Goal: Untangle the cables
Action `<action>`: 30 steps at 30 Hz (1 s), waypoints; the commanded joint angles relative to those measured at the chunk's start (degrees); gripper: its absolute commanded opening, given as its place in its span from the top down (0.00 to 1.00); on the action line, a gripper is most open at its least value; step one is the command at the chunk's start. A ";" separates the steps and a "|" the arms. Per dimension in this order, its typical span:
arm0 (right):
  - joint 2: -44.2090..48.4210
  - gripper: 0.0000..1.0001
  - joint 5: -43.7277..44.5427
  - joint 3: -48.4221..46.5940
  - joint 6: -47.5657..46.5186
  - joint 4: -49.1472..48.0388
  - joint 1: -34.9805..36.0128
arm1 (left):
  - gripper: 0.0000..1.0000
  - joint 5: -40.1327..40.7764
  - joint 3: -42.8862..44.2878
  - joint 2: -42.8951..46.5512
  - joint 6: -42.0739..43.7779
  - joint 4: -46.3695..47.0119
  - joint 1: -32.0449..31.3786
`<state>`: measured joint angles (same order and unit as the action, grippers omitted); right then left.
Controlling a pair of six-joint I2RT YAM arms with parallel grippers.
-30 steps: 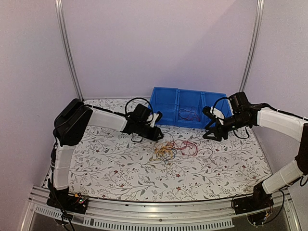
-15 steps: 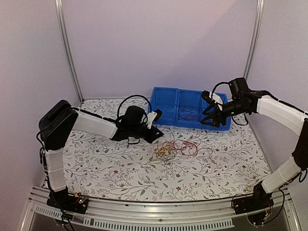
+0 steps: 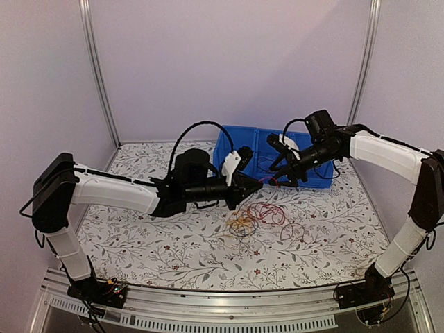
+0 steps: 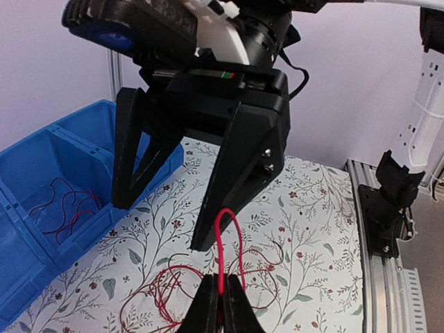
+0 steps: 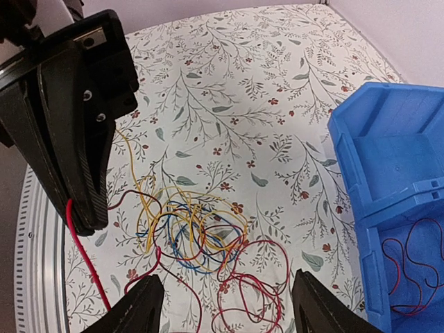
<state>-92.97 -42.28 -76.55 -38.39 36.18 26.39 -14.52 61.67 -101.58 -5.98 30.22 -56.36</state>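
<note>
- both arms have swung inward since a second ago, and the left gripper (image 3: 257, 185) is now up off the table (image 3: 159, 239), fingers clamped on one red cable (image 4: 222, 239)
- the other cables (image 3: 253, 218) lie heaped below it
- the right gripper (image 4: 163, 220) hangs just ahead of it, jaws spread wide, one tip just beside the red loop
- a blue bin (image 5: 388, 139) sits behind the right gripper

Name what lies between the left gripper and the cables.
One red wire, clamped in the left gripper, slants down over bare flowered tablecloth near the cables; the right wrist view shows it.
</note>
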 commanded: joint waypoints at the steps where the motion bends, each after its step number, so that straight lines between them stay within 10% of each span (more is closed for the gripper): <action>1: -1.91 0.33 -3.87 -2.33 -1.06 3.82 2.01 | 1.00 0.38 -1.02 1.11 1.07 2.02 -0.68; 30: 2.24 0.27 -7.85 -2.33 -4.09 11.11 0.77 | 1.00 1.10 2.70 -3.10 -2.15 6.24 -0.85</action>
<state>-88.86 -47.33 -78.35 -44.14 49.06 26.89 -12.34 63.48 -103.13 -6.70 32.56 -56.73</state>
